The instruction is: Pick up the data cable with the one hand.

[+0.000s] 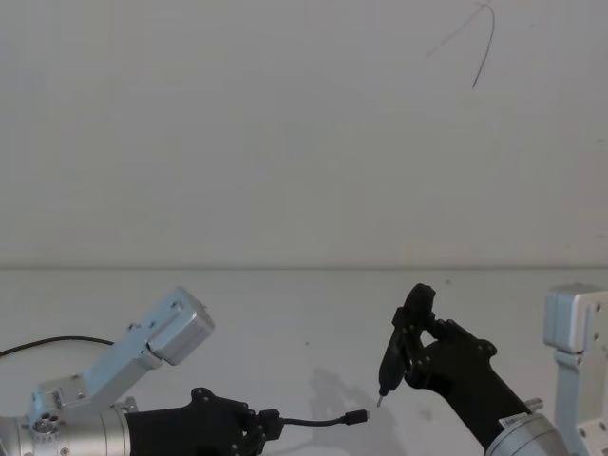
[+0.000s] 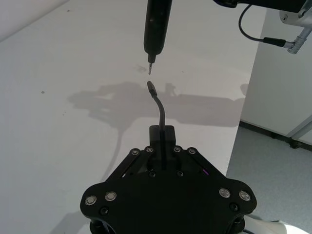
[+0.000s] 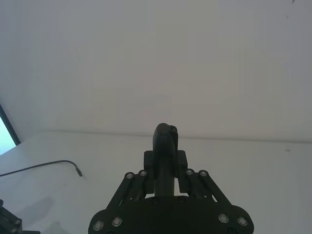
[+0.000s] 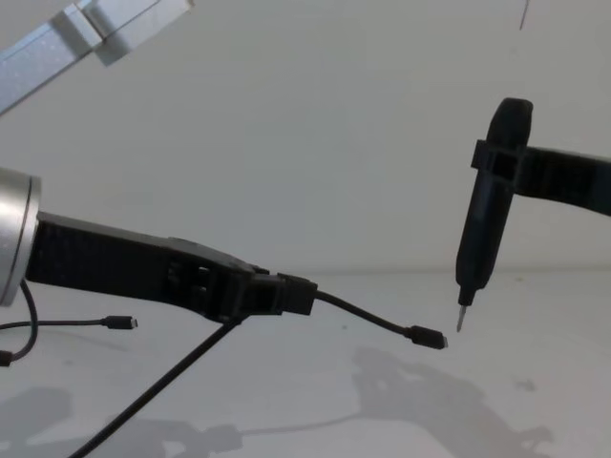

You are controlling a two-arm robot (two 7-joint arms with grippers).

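The cable is being held clamped in the left claw, off the surface, so its plug is sticking out free, while a pen-shaped tool is being gripped upright in the right claw.

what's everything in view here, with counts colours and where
data cable: 1, black, held in the left gripper, plug end sticking out above the table toward the pen tool's tip
second cable: 1, black, lying on the table at the robot's left
pen tool: 1, black with metal tip, upright in the right gripper, tip down, just off the cable's plug
table: 1, white, under both arms
left gripper: 1, black on a silver arm, low left, shut on the data cable
right gripper: 1, black, low right, shut on the pen tool
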